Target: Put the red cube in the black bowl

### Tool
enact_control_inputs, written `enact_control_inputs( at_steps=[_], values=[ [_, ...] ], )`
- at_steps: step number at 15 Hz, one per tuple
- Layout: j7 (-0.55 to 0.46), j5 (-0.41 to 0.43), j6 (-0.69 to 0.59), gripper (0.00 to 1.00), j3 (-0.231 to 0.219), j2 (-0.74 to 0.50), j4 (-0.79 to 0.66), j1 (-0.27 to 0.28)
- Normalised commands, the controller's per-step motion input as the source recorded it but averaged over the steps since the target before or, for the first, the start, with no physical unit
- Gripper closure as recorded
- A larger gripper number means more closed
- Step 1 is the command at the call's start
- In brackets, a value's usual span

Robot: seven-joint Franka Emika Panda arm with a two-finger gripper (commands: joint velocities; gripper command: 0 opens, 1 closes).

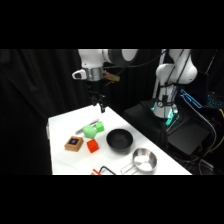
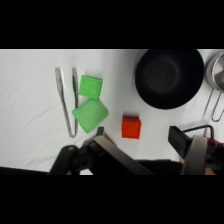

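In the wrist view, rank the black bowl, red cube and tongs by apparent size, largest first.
1. black bowl
2. tongs: long but thin, so covering less area than the bowl
3. red cube

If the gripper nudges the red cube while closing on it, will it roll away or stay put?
The red cube looks flat-sided and sits square on the table, so it would likely slide, not roll. It looks small and solid, probably light and stiff. The gripper has its fingers spread wider than the cube, so an off-centre close may turn it.
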Motion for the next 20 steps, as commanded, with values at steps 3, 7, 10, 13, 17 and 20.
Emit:
enact_control_inputs(
  at_steps=[3,7,10,13,17,20],
  values=[
    [0.0,0.018,0.09,0.0,0.032,0.07,0.05,-0.027],
    [-0.01,0.033,0.24,0.0,0.035,0.23,0.15,-0.029],
    [-0.01,0.054,0.3,0.0,0.039,0.27,0.19,-0.039],
    [0.01,0.057,0.24,0.0,0.048,0.26,0.21,-0.039],
    [0.08,0.041,0.16,0.0,0.043,0.27,0.28,-0.021],
    [0.08,0.057,0.11,0.0,0.046,0.26,0.3,-0.009]
  ],
)
